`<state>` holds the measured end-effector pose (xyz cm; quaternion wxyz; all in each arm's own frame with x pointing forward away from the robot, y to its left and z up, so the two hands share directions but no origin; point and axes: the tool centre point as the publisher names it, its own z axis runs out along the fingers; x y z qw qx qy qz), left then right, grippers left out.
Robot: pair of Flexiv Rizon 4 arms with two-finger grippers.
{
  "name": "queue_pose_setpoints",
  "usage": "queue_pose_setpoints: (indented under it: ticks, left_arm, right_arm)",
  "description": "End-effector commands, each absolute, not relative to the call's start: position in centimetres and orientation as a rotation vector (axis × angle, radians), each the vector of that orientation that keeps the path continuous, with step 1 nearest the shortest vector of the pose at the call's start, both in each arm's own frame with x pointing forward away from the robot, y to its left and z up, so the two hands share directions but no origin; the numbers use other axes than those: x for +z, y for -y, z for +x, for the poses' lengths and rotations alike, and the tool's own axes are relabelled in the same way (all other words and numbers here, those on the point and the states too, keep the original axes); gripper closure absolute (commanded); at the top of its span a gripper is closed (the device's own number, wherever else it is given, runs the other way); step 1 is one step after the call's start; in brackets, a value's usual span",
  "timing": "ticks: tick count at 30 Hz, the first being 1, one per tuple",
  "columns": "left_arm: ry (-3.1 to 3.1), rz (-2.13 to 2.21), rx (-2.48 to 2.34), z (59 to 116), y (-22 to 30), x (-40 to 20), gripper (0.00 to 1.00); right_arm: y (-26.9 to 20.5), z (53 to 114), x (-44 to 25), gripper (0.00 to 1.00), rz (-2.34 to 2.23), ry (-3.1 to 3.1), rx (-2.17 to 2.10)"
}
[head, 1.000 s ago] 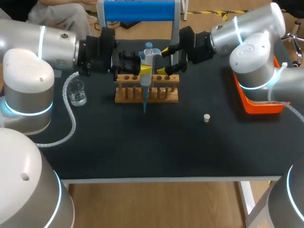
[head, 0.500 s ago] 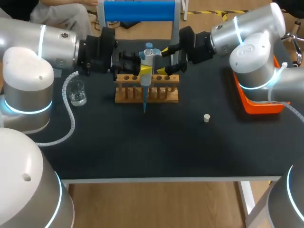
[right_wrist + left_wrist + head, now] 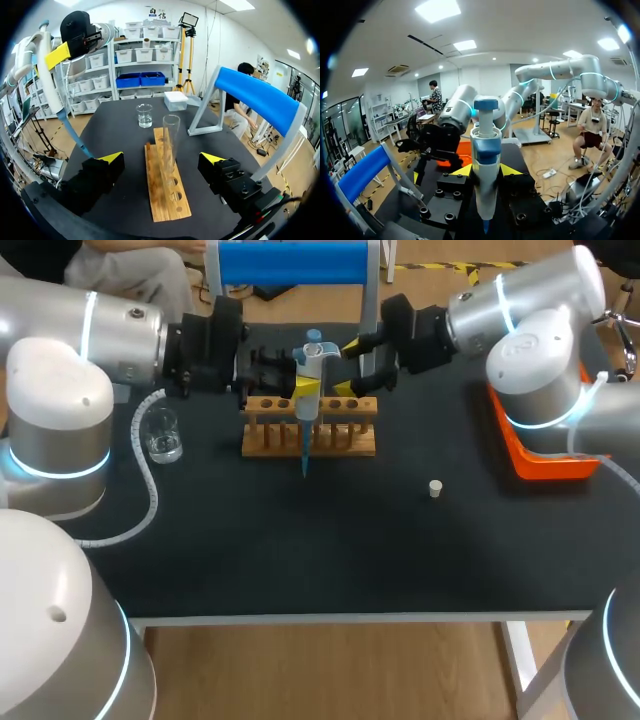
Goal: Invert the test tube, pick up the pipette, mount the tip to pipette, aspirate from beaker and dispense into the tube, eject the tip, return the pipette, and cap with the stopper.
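Note:
My left gripper (image 3: 306,383) is shut on the grey-and-blue pipette (image 3: 314,360), holding it upright above the wooden rack (image 3: 309,438). The pipette's blue tip (image 3: 304,455) hangs in front of the rack. In the left wrist view the pipette (image 3: 485,160) stands between the yellow fingertips (image 3: 462,171). My right gripper (image 3: 345,367) is open at the rack's right end. In the right wrist view the clear test tube (image 3: 170,136) stands upright in the rack (image 3: 165,192), ahead of the open right gripper (image 3: 162,159) and touching neither finger. The beaker (image 3: 162,435) stands left of the rack.
A small white stopper (image 3: 435,488) lies on the black table right of the rack. An orange tray (image 3: 545,458) sits at the right edge. A blue-topped stand (image 3: 295,262) rises behind the rack, with a white box (image 3: 175,100) beside it.
The right arm has shifted slightly back and to the right. The left arm and the pipette have kept still.

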<state>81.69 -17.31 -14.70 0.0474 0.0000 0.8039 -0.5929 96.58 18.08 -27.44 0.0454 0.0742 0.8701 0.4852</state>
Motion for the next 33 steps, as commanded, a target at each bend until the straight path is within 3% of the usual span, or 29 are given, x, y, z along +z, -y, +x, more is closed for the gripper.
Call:
queue_pose_setpoints:
  ticks: [1, 8, 16, 33]
  left_arm:
    - [-2.451, 0.004, -1.811, 81.8, 17.3, -14.7, 1.00]
    - [-2.451, 0.004, -1.811, 81.8, 17.3, -14.7, 1.00]
    - [-2.451, 0.004, -1.811, 81.8, 17.3, -14.7, 1.00]
    - [-2.451, 0.004, -1.811, 81.8, 17.3, -14.7, 1.00]
  right_arm:
    - [-14.7, 93.9, -26.2, 0.00, 0.229, -2.643, 1.491]
    - [-10.6, 89.9, -24.6, 0.00, 0.233, -2.616, 1.572]
    - [-9.3, 85.6, -23.0, 0.00, 0.159, -2.607, 1.697]
    - [-14.5, 82.6, -20.9, 0.00, -0.082, -2.496, 1.976]
